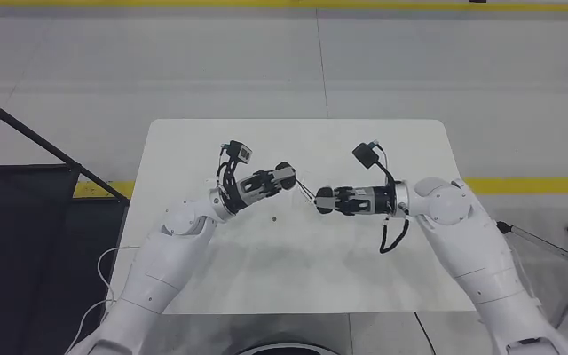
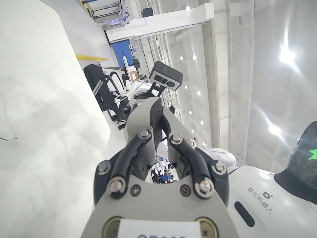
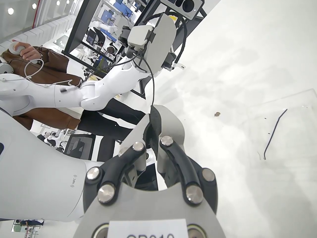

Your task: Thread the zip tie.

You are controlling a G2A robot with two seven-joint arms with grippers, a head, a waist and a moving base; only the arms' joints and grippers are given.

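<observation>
We see a thin black zip tie (image 1: 303,192), gently curved, above the middle of the white table (image 1: 355,266). The right gripper (image 1: 317,200) pinches one end, and the left gripper (image 1: 292,177), fingers pressed together, holds the other.

White table (image 1: 222,275) with rounded corners. Near the middle of the top, small brown speck (image 1: 274,217). Further off, clear flat piece (image 3: 301,94), sheet or shallow tray, cannot tell which. On it, reflection of thin black strip (image 3: 275,134), slightly bent.
</observation>
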